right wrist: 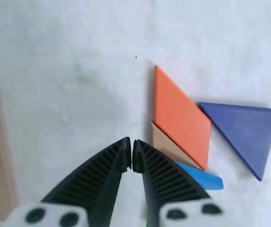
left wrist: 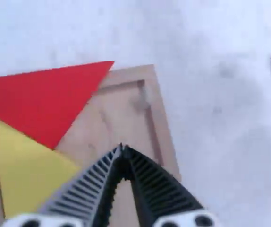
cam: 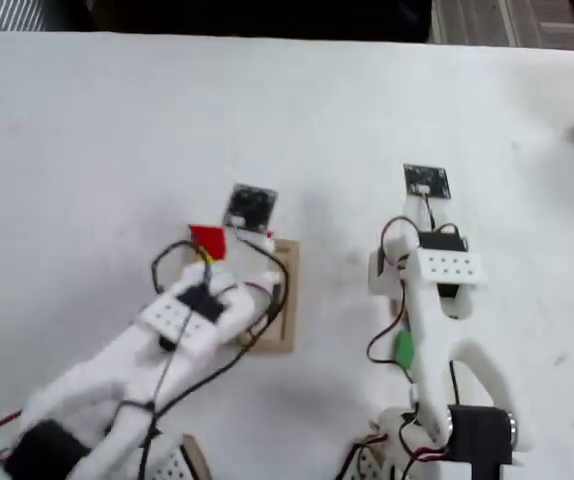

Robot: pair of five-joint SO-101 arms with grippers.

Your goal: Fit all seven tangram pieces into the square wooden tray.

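The square wooden tray (left wrist: pixel 158 118) holds two pieces: one red triangle (left wrist: pixel 41 104), tip over the rim, and one yellow triangle (left wrist: pixel 27 175). Bare tray floor lies under the clenched, empty left gripper (left wrist: pixel 122 151). Four pieces cluster on open table beside the clenched, empty right gripper (right wrist: pixel 131 156): an orange parallelogram (right wrist: pixel 180 118), dark blue triangle (right wrist: pixel 241 130), tan piece (right wrist: pixel 166 144) and light blue piece (right wrist: pixel 199 177).

no readable text, seemingly no labels, numbers

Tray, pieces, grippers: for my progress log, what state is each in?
Wooden tray: partly filled.
Red triangle: in tray, corner over rim.
Yellow piece: in tray.
Orange piece: on table.
Dark blue triangle: on table.
Tan piece: on table.
Light blue piece: on table.
Left gripper: shut, above tray.
Right gripper: shut.
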